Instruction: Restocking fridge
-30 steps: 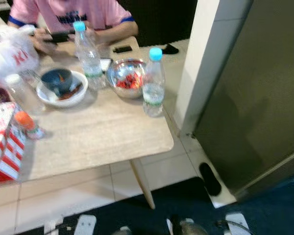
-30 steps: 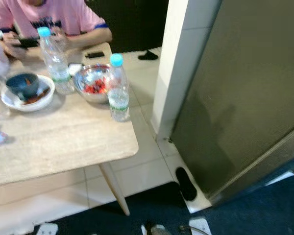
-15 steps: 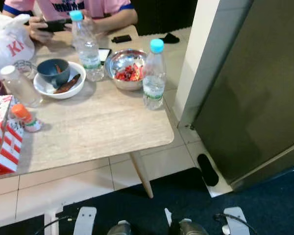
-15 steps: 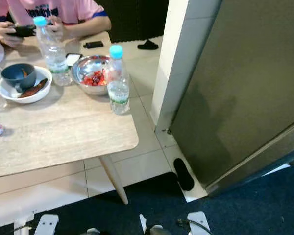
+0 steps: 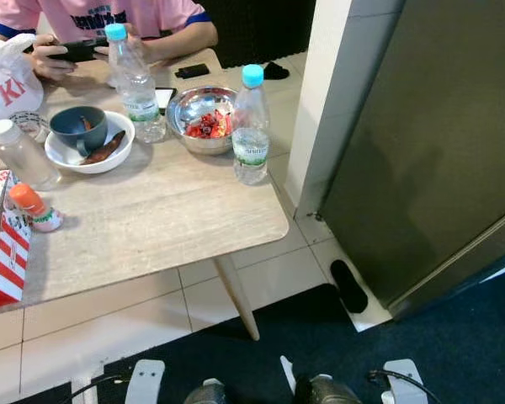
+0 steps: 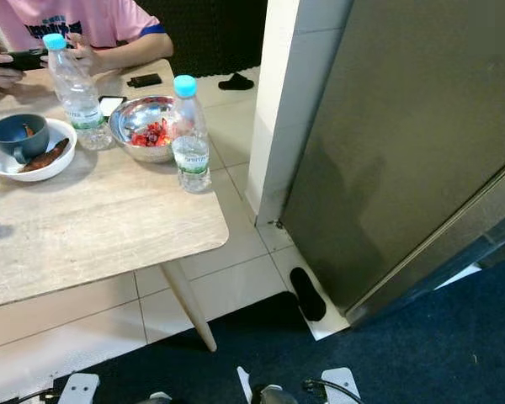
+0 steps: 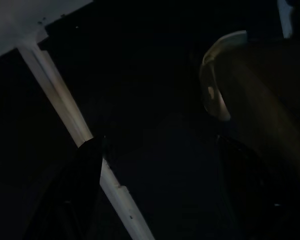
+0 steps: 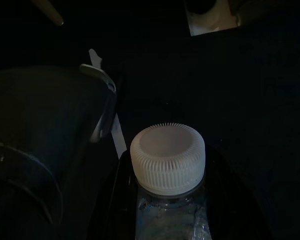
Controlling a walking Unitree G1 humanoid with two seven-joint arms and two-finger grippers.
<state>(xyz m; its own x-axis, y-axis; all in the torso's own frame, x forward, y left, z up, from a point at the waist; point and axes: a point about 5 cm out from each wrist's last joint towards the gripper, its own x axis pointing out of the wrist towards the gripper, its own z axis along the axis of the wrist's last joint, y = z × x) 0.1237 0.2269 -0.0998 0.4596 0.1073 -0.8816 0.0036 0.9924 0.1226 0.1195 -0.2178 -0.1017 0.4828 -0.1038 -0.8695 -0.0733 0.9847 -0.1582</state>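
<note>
The right gripper (image 8: 167, 200) holds a clear bottle (image 8: 169, 220) with a white ribbed cap (image 8: 168, 157); its black fingers (image 8: 112, 200) hug both sides of the neck. Most of the bottle is cut off and the wrist view is very dark.

The left gripper (image 7: 155, 185) hangs in the dark, and I cannot tell if it is open.

From the head, a grey fridge (image 5: 429, 151) stands shut at 2 o'clock. The wooden table (image 5: 151, 227) sits at 10 o'clock. On it stand two blue-capped water bottles (image 5: 250, 126), a metal bowl (image 5: 200, 119) of red bits and a white bowl (image 5: 88, 143). A person in a pink shirt (image 5: 109, 13) sits at 11 o'clock.
</note>
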